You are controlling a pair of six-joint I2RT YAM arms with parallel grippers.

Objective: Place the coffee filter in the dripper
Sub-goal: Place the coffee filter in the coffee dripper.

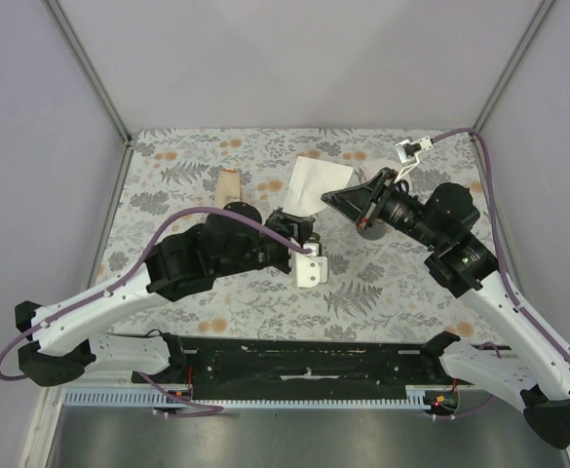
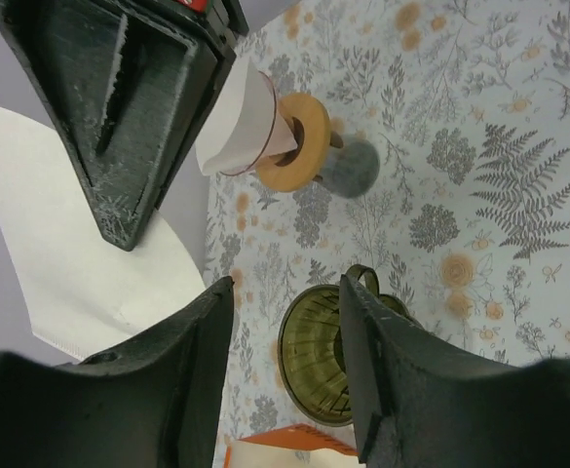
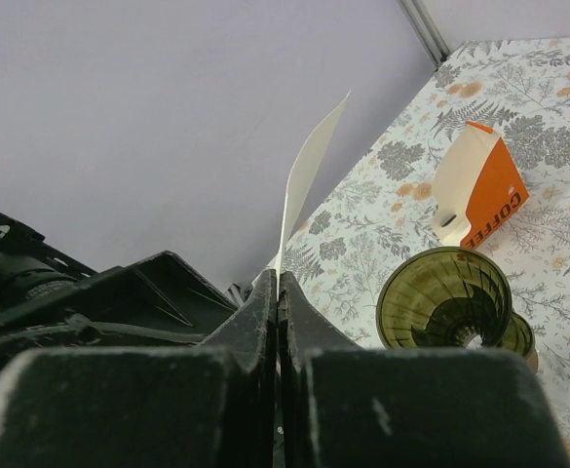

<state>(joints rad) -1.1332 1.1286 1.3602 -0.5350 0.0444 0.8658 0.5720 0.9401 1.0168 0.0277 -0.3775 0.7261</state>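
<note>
My right gripper (image 1: pixel 326 200) is shut on the edge of a white paper coffee filter (image 1: pixel 316 179), holding it up above the table; in the right wrist view the filter (image 3: pixel 309 175) stands edge-on out of the closed fingertips. The olive glass dripper (image 3: pixel 445 297) stands on the table below and to the right of that gripper. My left gripper (image 1: pixel 291 224) is open and empty, hovering over the dripper (image 2: pixel 316 353), which shows between its fingers. The held filter (image 2: pixel 70 253) and a right finger (image 2: pixel 119 107) are at the left of that view. The top view hides the dripper.
An orange-and-white coffee filter box (image 3: pixel 484 185) stands just beyond the dripper; it also shows in the left wrist view (image 2: pixel 294 448). A glass vessel with a wooden collar and a paper cone (image 2: pixel 289 146) lies on the floral cloth, also in the top view (image 1: pixel 228 185).
</note>
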